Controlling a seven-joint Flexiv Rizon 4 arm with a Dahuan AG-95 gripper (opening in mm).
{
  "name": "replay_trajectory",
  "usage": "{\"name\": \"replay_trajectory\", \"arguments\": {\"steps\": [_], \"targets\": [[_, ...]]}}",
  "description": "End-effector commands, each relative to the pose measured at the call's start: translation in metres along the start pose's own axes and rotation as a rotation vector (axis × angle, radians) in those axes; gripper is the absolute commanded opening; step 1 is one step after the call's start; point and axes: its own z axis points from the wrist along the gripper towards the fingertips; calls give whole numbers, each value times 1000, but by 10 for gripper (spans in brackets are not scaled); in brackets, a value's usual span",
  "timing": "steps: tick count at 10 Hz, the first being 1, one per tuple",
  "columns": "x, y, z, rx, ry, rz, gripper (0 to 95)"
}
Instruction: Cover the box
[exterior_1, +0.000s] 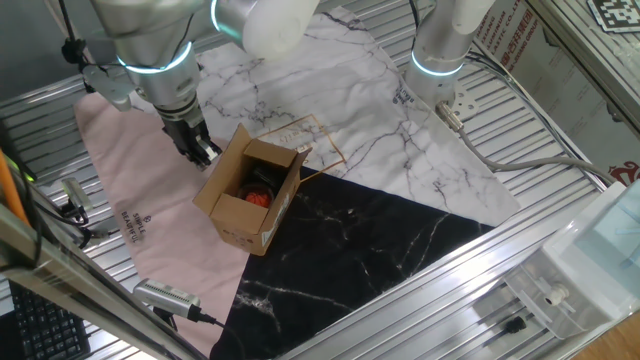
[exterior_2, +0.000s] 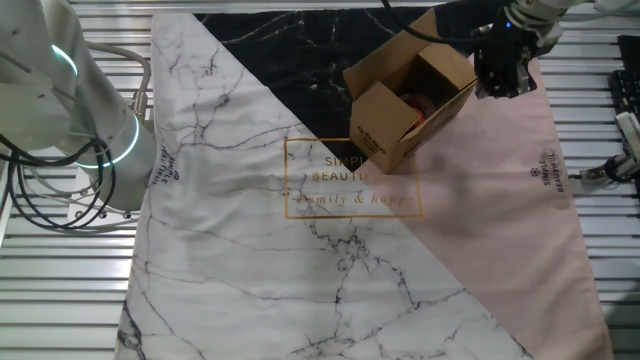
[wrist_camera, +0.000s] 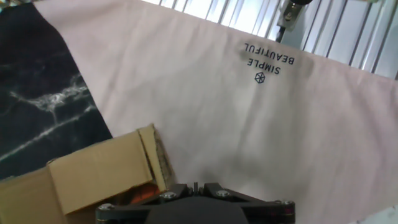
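Note:
The box (exterior_1: 252, 196) is a small brown carton standing open on the cloth, with a red and dark object inside. It also shows in the other fixed view (exterior_2: 398, 102) and low left in the hand view (wrist_camera: 87, 177). My gripper (exterior_1: 203, 150) hangs just beside the box's outer side flap (exterior_1: 228, 158), over the pink part of the cloth. Its dark fingers look pressed together with nothing seen between them. The other fixed view places the gripper (exterior_2: 503, 72) right of the box's raised flap. In the hand view the gripper's closed black fingers show, and the flap (wrist_camera: 154, 155) stands just to their left.
A cloth of white marble (exterior_2: 250, 250), black marble (exterior_1: 360, 260) and pink (exterior_1: 130, 200) covers the slatted metal table. A second arm's base (exterior_1: 440, 50) stands at the back. Devices with cables lie at the cloth's edge. A clear plastic bin (exterior_1: 590, 260) sits at the right.

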Motion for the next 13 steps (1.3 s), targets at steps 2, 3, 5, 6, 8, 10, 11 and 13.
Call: {"name": "replay_trajectory", "arguments": {"steps": [2, 3, 5, 6, 8, 10, 11, 13], "targets": [[-1, -1, 2, -8, -2, 2, 0], [0, 0, 3, -14, 0, 10, 0], [4, 5, 9, -16, -5, 20, 0], [8, 10, 13, -19, -7, 29, 0], [12, 18, 17, -18, -7, 38, 0], [13, 21, 14, -19, -5, 39, 0], [13, 23, 12, -17, -2, 41, 0], [15, 29, 8, -21, -2, 52, 0]]}}
